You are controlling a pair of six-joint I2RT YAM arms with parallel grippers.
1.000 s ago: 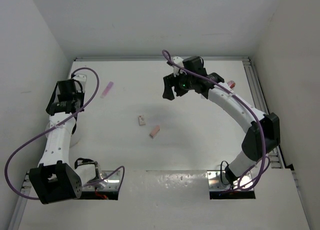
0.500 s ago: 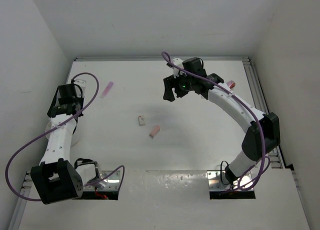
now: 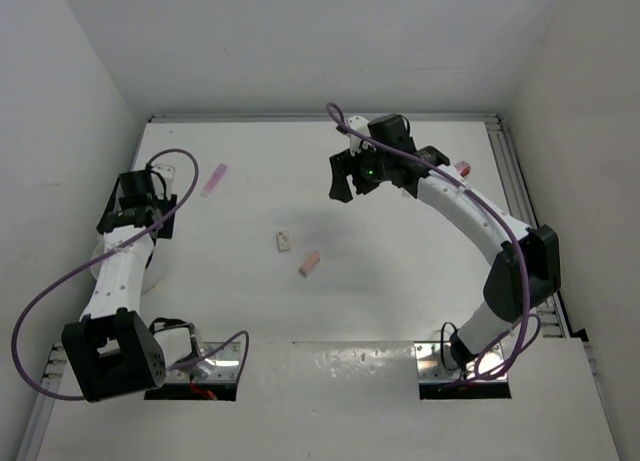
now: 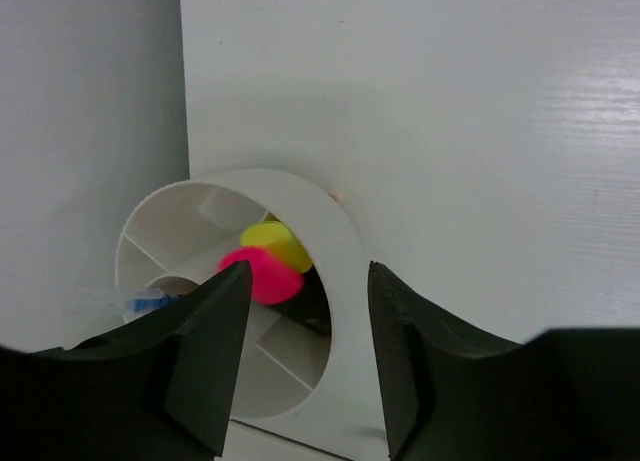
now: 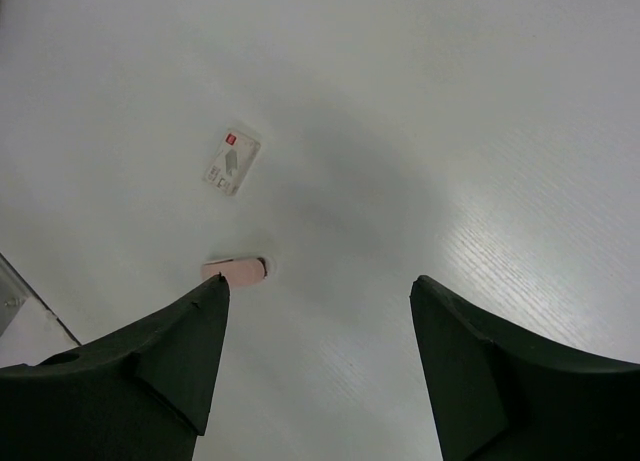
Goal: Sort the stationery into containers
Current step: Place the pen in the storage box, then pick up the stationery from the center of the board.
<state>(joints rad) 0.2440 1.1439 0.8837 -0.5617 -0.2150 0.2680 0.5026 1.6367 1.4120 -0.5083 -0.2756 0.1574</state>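
Note:
In the left wrist view a round white tub [image 4: 345, 251] with dividers holds a pink-capped highlighter [image 4: 255, 277], a yellow-capped one [image 4: 282, 243] and a blue pen [image 4: 145, 303]. My left gripper [image 4: 307, 273] hangs open just above the tub's rim, with nothing between its fingers. From above, that gripper [image 3: 128, 219] is at the table's left edge and hides most of the tub [image 3: 97, 253]. My right gripper [image 3: 350, 188] is open and empty, high over the back middle. Below it lie a whitish eraser [image 5: 233, 162] and a pink eraser [image 5: 235, 270].
A pale pink item [image 3: 214, 180] lies on the table right of the left arm. A small pink cup [image 3: 462, 168] peeks out behind the right arm at the back right. The side wall [image 4: 90, 131] stands close to the tub on the left.
My left gripper's jaws have spread apart above the tub, and the left arm has shifted slightly. The right arm has barely moved.

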